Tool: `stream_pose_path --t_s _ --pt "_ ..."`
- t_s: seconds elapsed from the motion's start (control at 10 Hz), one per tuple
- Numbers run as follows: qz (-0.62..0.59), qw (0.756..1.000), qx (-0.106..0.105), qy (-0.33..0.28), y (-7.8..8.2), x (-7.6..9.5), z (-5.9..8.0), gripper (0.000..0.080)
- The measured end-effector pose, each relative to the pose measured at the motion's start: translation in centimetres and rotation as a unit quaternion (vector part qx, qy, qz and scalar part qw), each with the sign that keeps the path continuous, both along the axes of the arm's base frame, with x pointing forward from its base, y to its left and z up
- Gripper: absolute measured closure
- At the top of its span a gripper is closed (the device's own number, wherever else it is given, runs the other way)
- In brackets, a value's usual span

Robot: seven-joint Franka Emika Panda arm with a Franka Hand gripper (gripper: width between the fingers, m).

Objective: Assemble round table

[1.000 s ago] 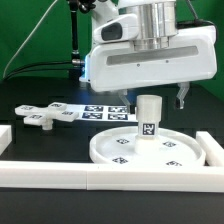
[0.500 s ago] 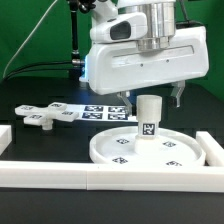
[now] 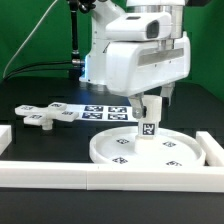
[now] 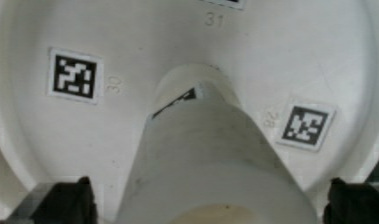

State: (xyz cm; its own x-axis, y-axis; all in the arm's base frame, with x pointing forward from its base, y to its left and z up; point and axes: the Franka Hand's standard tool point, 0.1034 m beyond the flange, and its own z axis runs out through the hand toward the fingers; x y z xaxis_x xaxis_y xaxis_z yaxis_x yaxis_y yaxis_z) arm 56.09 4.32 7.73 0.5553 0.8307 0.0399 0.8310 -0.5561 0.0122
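**A:** First entry, the post?

**B:** Post [image 3: 148,118]: short, thick, white. Standing upright about the middle of the disc [image 3: 96,152]. Long axis vertical, top end pointing straight up at the white head [image 3: 140,60] of the arm. One black-and-white tag [image 3: 149,128] on the side facing the exterior view.

**A:** And the disc?

**B:** Large, round, rimmed. Lying flat on the black counter [image 3: 40,140], face up. Several small tags on the face. Two of them plain in the wrist view, one to each side of the post [image 4: 212,150].

**A:** Fingers?

**B:** Fingers [image 4: 70,203]: dark, spread apart, one on each side of the post's upper end. Standing off its sides in the wrist view, so open and holding nothing. Seen from the exterior view, down about level with the post's top, the far one partly hidden behind the post.

**A:** Third part?

**B:** Cross piece [image 3: 45,116]: smaller, raised on a short stem above the counter at the exterior view's left, well apart from the disc. Longer bar running roughly left to right in that view. Just beside the marker board [image 3: 105,110]; touching it or not, cannot tell.

**A:** Remaining stock?

**B:** Long white rails [image 3: 60,172]: one along the near edge of the counter, another at the exterior view's right, just beside the disc.
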Motion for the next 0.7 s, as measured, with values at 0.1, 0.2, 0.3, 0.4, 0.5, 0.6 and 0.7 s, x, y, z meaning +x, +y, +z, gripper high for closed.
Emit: stream_pose_path --t_s 0.1,0.2,0.3,0.4,0.5,0.6,0.7 --pt "0.038 0.999 -0.006 -0.001 -0.08 0.0 0.0 0.0151" --pt "0.075 0.997 -0.01 -0.002 -0.23 0.03 0.0 0.0151" --pt "0.098 0.995 -0.011 -0.003 -0.28 0.02 -0.01 0.0151" --pt "0.119 0.993 -0.013 -0.003 -0.33 0.03 -0.01 0.0151" --pt "0.134 0.991 -0.015 -0.003 -0.4 0.03 -0.01 0.0151" --pt "0.131 0.991 -0.015 -0.003 -0.41 0.03 -0.01 0.0273" --pt "0.13 0.991 -0.015 -0.003 -0.44 0.02 -0.02 0.0395"
